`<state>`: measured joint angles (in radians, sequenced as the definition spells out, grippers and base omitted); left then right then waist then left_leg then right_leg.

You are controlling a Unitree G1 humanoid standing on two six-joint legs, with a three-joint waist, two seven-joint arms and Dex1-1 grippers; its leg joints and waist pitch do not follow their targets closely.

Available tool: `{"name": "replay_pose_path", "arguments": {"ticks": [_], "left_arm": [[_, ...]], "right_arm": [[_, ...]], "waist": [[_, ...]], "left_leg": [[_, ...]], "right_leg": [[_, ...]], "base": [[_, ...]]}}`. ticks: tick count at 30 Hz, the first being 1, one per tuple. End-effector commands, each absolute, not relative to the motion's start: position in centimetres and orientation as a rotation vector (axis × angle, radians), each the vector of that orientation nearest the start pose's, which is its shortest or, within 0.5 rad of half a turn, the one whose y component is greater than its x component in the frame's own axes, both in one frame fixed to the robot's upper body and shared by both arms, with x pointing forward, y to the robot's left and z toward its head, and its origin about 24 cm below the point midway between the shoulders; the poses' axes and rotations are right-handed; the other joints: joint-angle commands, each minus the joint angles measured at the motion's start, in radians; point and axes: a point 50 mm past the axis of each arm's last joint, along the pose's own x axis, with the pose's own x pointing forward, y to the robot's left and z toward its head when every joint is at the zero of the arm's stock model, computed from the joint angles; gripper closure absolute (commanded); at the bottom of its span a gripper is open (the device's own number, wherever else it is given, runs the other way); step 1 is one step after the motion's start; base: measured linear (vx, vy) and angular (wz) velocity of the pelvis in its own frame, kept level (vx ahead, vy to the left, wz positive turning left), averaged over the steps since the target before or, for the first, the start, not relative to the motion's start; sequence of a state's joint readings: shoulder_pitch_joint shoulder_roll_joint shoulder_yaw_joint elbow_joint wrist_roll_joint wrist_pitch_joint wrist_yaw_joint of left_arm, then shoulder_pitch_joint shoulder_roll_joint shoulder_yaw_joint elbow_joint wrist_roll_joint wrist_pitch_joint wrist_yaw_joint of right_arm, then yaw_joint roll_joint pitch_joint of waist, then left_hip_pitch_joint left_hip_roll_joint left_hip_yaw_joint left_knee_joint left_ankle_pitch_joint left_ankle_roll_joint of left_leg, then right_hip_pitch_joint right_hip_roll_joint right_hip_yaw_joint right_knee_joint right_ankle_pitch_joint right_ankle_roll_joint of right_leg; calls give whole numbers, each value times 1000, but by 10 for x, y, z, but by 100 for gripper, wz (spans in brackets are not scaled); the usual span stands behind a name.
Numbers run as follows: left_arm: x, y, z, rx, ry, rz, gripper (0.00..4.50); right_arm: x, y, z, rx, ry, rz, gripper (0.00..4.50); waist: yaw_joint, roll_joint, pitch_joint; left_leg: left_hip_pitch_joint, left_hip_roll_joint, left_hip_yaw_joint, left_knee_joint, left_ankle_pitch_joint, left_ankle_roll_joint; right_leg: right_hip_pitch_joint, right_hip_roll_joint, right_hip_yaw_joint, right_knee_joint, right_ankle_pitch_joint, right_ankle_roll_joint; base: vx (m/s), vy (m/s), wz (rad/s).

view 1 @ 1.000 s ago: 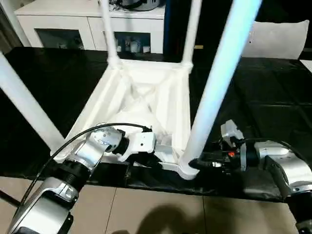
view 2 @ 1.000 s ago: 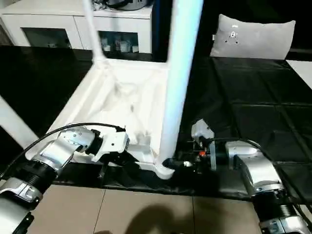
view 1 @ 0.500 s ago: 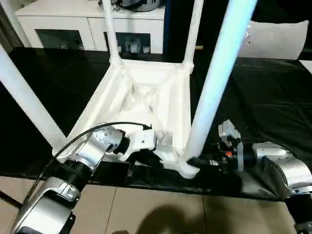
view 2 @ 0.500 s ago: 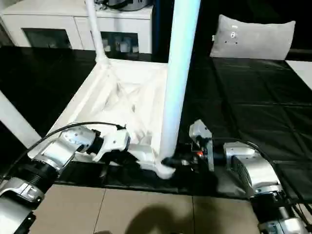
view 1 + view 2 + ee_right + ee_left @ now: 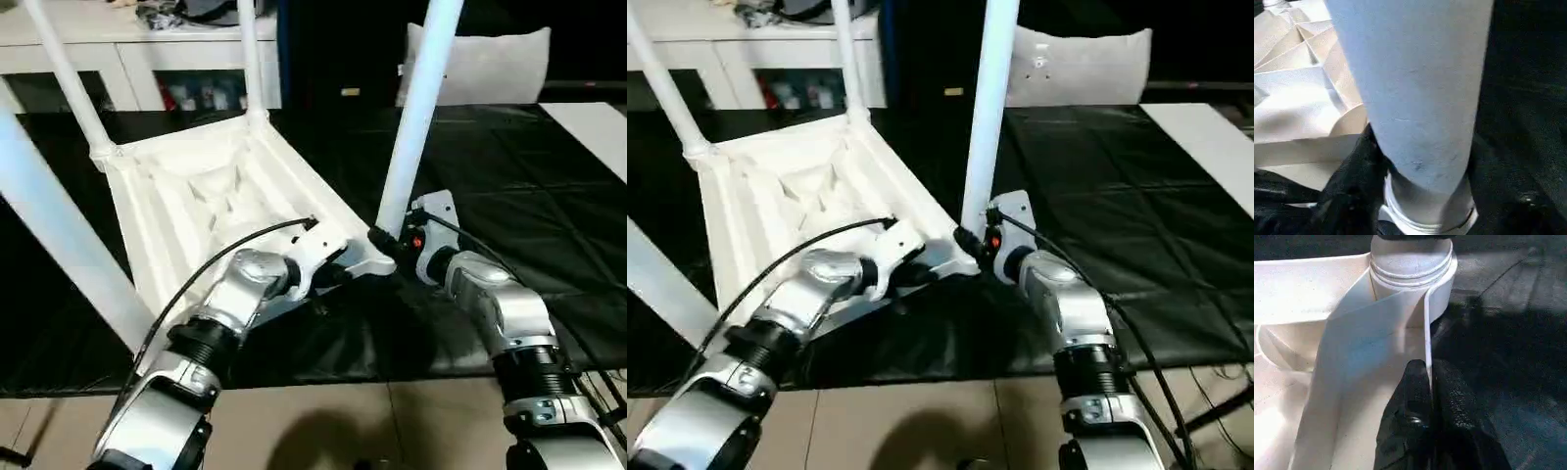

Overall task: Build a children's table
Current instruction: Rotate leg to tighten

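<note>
Nearest me, low in the frame, were my two forearms reaching onto the black mat (image 5: 549, 186). My left gripper (image 5: 1427, 382) was pinched shut on the thin side wall of the table (image 5: 196, 211), just short of the near corner socket (image 5: 1413, 264). My right gripper (image 5: 384, 240) sat at the foot of the near leg (image 5: 416, 113), a black finger (image 5: 1359, 166) on either side where it meets the socket, so I'd call it clamped on the leg.

The table lay upside down in the middle left of the frame, ribbed underside up, turned at an angle to the mat. All four legs looked fitted: one by my right gripper, a big one (image 5: 54, 235) crossing the left edge, two more (image 5: 69, 83) toward the top. Behind them, top left, stood a white cabinet (image 5: 147, 59), and a pale cushion (image 5: 485, 64) at upper right.

Handling guess: hollow plastic, so light and fairly stiff, but smooth enough to slip. The wall might flex under a pinch. I'd grab legs low near the sockets, since high up they'd lever the whole thing around.
</note>
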<state>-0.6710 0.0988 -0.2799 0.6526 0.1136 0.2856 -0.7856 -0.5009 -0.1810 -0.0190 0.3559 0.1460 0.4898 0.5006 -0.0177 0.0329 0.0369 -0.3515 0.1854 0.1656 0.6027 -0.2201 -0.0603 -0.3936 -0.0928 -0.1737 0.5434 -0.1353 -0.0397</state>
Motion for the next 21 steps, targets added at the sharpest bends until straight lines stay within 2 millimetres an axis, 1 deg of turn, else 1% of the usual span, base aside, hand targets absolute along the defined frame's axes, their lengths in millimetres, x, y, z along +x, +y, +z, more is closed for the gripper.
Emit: {"name": "replay_pose_path", "arguments": {"ticks": [1, 2, 4, 6, 7, 8, 9, 10, 11, 12, 13, 14, 15, 16, 17, 18, 19, 20, 21], "left_arm": [[332, 42, 58, 354, 361, -1102, 450], [331, 46, 57, 377, 359, -1115, 450], [332, 49, 57, 387, 359, -1119, 450], [330, 57, 55, 414, 354, -1164, 450], [329, 59, 55, 423, 355, -1180, 450], [326, 65, 54, 455, 339, -1238, 450], [326, 65, 54, 455, 339, -1238, 450], [324, 68, 53, 467, 336, -1274, 450], [321, 76, 52, 499, 340, -1330, 450], [320, 78, 51, 511, 340, -1346, 450], [319, 80, 51, 521, 337, -1359, 450], [319, 80, 51, 521, 337, -1359, 450], [317, 83, 52, 533, 336, -1398, 450], [317, 83, 52, 533, 336, -1398, 450], [313, 89, 52, 554, 343, -1467, 450], [312, 91, 52, 563, 350, -1494, 450], [311, 92, 52, 570, 353, -1513, 450], [309, 95, 51, 592, 352, -1546, 450], [308, 96, 51, 604, 348, -1560, 450]], "right_arm": [[326, -119, 59, 65, 372, 670, 176], [326, -126, 60, 49, 361, 681, 163], [325, -129, 61, 37, 356, 686, 135], [323, -142, 64, 31, 337, 733, 129], [322, -146, 65, 28, 330, 751, 118], [319, -155, 66, 10, 324, 791, 95], [319, -155, 66, 10, 324, 791, 95], [316, -160, 67, 1, 322, 817, 90], [311, -168, 69, -20, 322, 885, 87], [309, -171, 69, -27, 323, 909, 71], [307, -173, 69, -28, 326, 929, 71], [307, -173, 69, -28, 326, 929, 47], [304, -179, 70, -39, 337, 962, 45], [304, -179, 70, -39, 337, 962, 39], [303, -186, 70, -96, 344, 978, 39], [303, -188, 70, -115, 347, 982, 12], [303, -189, 70, -126, 348, 990, 12], [299, -190, 70, -136, 354, 1047, 12], [296, -190, 71, -142, 358, 1086, 12]], "waist": [[11, -8, -68], [14, -8, -69], [21, -7, -71], [27, -6, -71], [29, -6, -71], [34, -6, -70], [36, -5, -70], [37, -5, -68], [43, -5, -69], [50, -3, -68], [55, -3, -68], [62, -4, -68], [64, -4, -68], [69, -3, -67], [71, -4, -67], [76, -4, -69], [81, -3, -69], [83, -8, -69], [84, -8, -69]], "left_leg": [[-12, 39, -17, -60, -114, 110], [-14, 40, -17, -60, -99, 117], [-12, 42, -16, -59, -86, 126], [-12, 44, -16, -59, -88, 135], [-12, 44, -15, -59, -88, 137], [-9, 46, -14, -60, -95, 138], [-8, 46, -14, -60, -99, 137], [-8, 48, -13, -61, -102, 133], [-7, 49, -14, -62, -113, 131], [-3, 53, -13, -63, -114, 128], [-2, 54, -12, -64, -113, 126], [2, 56, -10, -64, -113, 119], [2, 57, -11, -65, -113, 115], [2, 57, -10, -66, -122, 111], [2, 57, -10, -66, -123, 108], [3, 56, -9, -65, -120, 103], [4, 56, -8, -65, -119, 101], [2, 56, -8, -66, -118, 102], [2, 56, -7, -65, -116, 103]], "right_leg": [[67, -74, 58, -68, -355, -86], [69, -74, 58, -65, -336, -94], [68, -74, 61, -60, -305, -103], [68, -75, 62, -57, -292, -110], [68, -73, 62, -56, -289, -110], [66, -74, 64, -58, -293, -113], [66, -74, 63, -58, -296, -113], [65, -74, 64, -58, -302, -117], [66, -75, 64, -58, -307, -114], [62, -75, 67, -57, -306, -114], [63, -76, 67, -56, -304, -117], [61, -76, 70, -54, -291, -123], [61, -76, 70, -50, -286, -127], [61, -76, 70, -52, -291, -126], [62, -76, 70, -50, -291, -127], [61, -78, 71, -50, -290, -125], [60, -78, 72, -48, -283, -128], [62, -78, 72, -45, -284, -130], [62, -78, 72, -47, -284, -129]], "base": [[0, 0, 0], [0, 0, 0], [0, 0, 0], [0, 0, 0], [0, 0, 0], [0, 0, 0], [0, 0, 0], [0, 0, 0], [0, 0, 0], [0, 0, 0], [0, 0, 0], [0, 0, 0], [0, 0, 0], [0, 0, 0], [0, 0, 0], [0, 0, 0], [0, 0, 0], [0, 0, 0], [0, 0, 0]]}}
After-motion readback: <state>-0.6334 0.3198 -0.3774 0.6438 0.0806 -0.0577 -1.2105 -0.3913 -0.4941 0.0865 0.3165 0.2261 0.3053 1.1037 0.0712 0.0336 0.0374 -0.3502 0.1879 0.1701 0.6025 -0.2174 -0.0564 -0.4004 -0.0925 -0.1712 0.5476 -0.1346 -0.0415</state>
